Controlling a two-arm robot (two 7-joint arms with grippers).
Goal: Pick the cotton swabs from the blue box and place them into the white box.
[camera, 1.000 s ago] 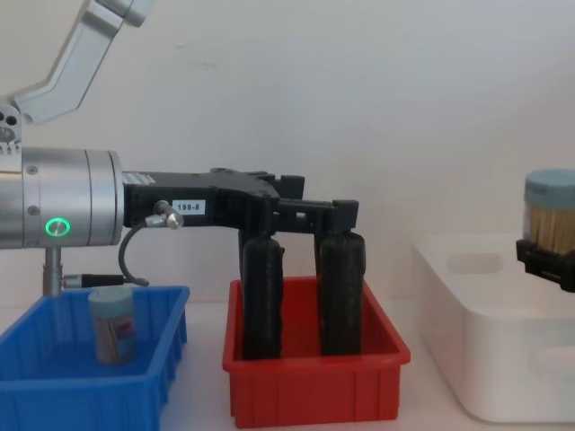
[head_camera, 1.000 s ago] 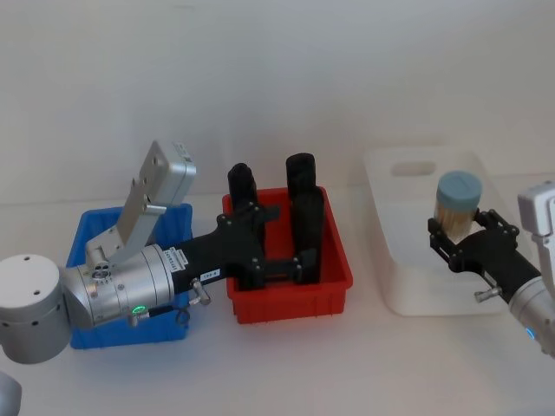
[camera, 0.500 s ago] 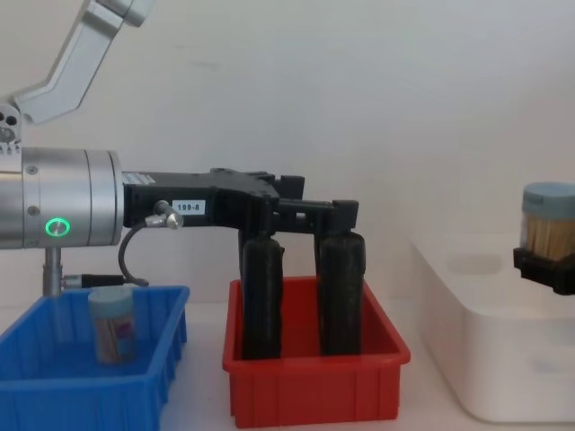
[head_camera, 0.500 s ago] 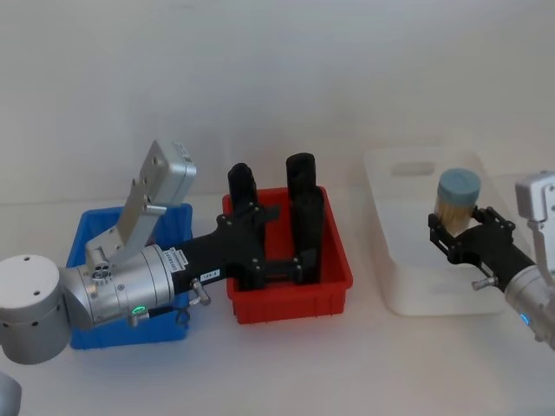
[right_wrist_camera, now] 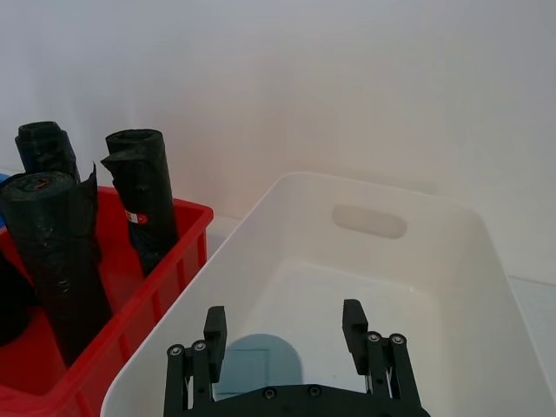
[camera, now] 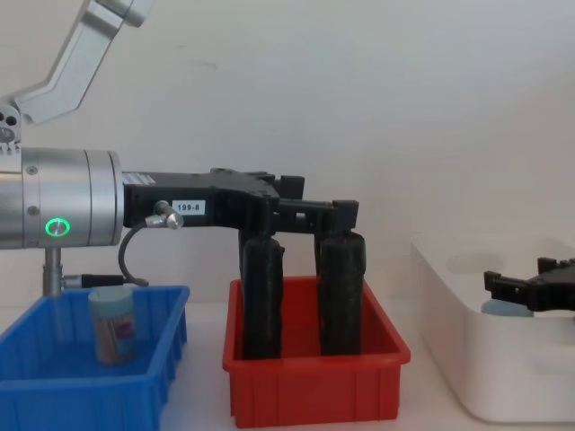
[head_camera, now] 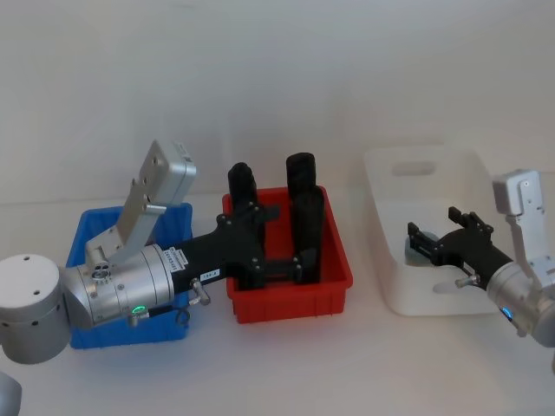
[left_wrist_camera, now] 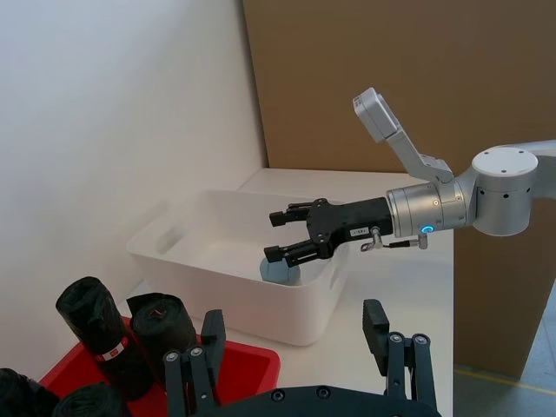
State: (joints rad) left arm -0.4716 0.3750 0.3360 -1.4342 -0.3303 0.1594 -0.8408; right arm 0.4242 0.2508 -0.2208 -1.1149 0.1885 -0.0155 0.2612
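Right gripper (right_wrist_camera: 283, 323), spread wide, hung just above a swab tub (right_wrist_camera: 252, 358) standing in the white box (right_wrist_camera: 417, 261); retraction required a straight lift to avoid tipping it. Left gripper (left_wrist_camera: 291, 323) hung wide over the red bin (camera: 314, 377).

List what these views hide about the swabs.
1. Head view: the left arm covers most of the blue box; contents uncountable.
2. Chest view: the white box wall hides all but the lid of its tub.
3. Head view: the right tool covers most of that tub.
4. Chest view: the blue box's tub label is too small to read.
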